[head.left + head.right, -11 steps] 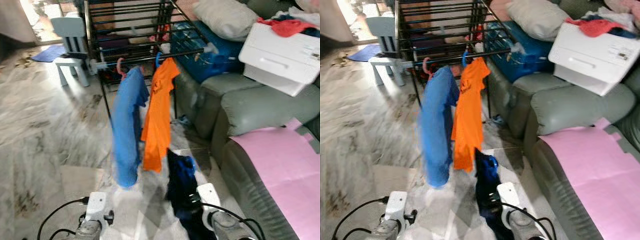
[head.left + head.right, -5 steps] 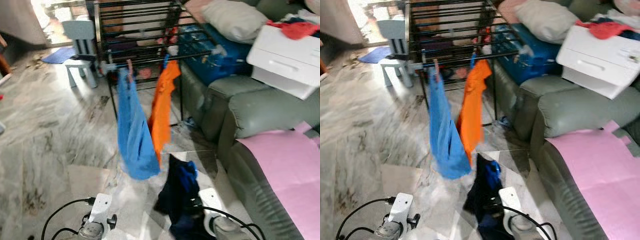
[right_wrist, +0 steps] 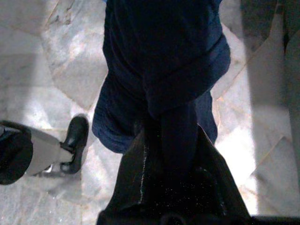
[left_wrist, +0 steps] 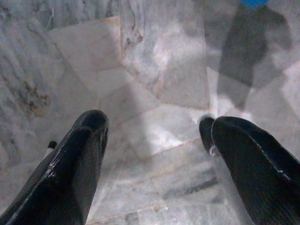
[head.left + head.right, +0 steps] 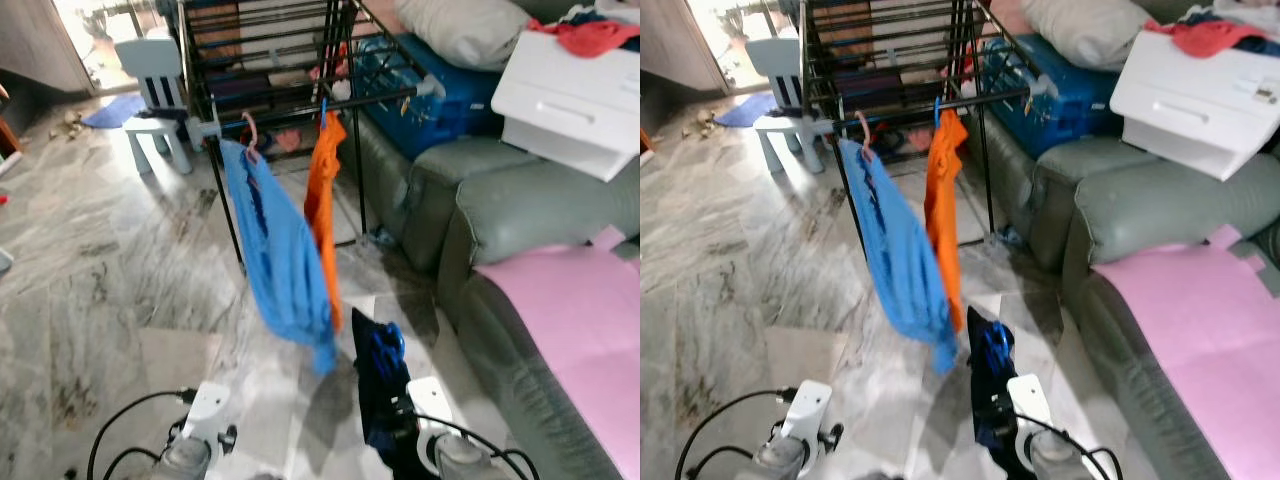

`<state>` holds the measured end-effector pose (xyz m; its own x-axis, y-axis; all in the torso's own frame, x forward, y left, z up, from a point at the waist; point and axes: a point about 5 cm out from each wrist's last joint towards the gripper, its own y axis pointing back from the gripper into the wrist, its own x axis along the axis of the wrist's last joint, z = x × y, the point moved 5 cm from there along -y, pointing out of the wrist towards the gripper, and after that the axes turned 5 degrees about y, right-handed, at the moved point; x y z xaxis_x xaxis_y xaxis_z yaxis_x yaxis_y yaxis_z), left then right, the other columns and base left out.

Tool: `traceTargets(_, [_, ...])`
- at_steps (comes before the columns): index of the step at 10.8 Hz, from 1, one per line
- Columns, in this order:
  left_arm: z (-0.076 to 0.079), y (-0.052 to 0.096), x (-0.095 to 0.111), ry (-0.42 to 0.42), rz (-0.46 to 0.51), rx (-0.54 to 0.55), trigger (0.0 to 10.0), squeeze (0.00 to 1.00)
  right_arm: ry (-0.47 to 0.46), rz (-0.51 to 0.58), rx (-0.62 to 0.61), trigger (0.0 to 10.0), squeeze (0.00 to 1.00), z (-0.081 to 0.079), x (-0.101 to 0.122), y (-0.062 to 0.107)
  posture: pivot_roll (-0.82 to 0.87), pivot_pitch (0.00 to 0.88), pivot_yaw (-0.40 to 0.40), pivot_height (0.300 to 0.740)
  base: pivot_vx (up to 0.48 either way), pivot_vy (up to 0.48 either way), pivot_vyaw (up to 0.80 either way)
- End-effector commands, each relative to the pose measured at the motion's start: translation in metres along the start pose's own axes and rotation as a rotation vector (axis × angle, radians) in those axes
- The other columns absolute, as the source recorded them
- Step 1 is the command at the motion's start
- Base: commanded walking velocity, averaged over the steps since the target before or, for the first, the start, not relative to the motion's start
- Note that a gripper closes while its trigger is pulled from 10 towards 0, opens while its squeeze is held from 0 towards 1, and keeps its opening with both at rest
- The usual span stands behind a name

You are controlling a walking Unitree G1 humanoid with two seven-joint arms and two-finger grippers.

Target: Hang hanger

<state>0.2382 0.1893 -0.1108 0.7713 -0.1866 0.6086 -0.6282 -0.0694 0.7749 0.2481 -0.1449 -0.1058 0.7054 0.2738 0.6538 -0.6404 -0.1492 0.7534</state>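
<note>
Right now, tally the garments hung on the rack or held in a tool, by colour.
Blue: 1, the blue garment on the drying rack
Orange: 1, the orange shirt beside it on the same bar
Navy: 1, the navy garment held in the right tool
Total: 3
The left tool is open, holding nothing.

Grey marble floor (image 5: 90,260); one pale blue child's chair (image 5: 160,75) standing to the left of the black drying rack (image 5: 270,60), with a blue mat (image 5: 112,110) on the floor beyond it. Grey-green sofa (image 5: 500,210) on the right, bearing a pink sheet (image 5: 570,330), a white drawer unit (image 5: 570,95) topped with red cloth (image 5: 590,35), a blue container (image 5: 420,95) and a grey pillow (image 5: 465,30).
</note>
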Motion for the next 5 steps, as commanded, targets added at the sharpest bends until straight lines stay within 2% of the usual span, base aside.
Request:
traceTargets(1, [-0.0022, 0.0004, -0.0047, -0.017, -0.021, -0.004, 10.0, 0.00, -0.012, -0.009, 0.000, 10.0, 0.00, -0.0028, -0.0017, -0.0003, -0.05, 0.000, 0.082, 0.740, -0.379, 0.000, 0.00])
traceTargets(4, [-0.0023, 0.0005, -0.0059, -0.039, -0.027, -0.008, 10.0, 0.00, -0.015, -0.023, -0.002, 10.0, 0.00, -0.0032, -0.0064, 0.0004, -0.06, 0.000, 0.084, 0.740, -0.324, 0.000, 0.00])
traceTargets(5, [-0.0017, 0.0008, -0.0074, -0.039, -0.030, -0.010, 10.0, 0.00, -0.014, -0.030, -0.002, 10.0, 0.00, -0.0037, -0.0087, 0.0008, -0.06, 0.000, 0.083, 0.740, 0.000, 0.000, 0.00])
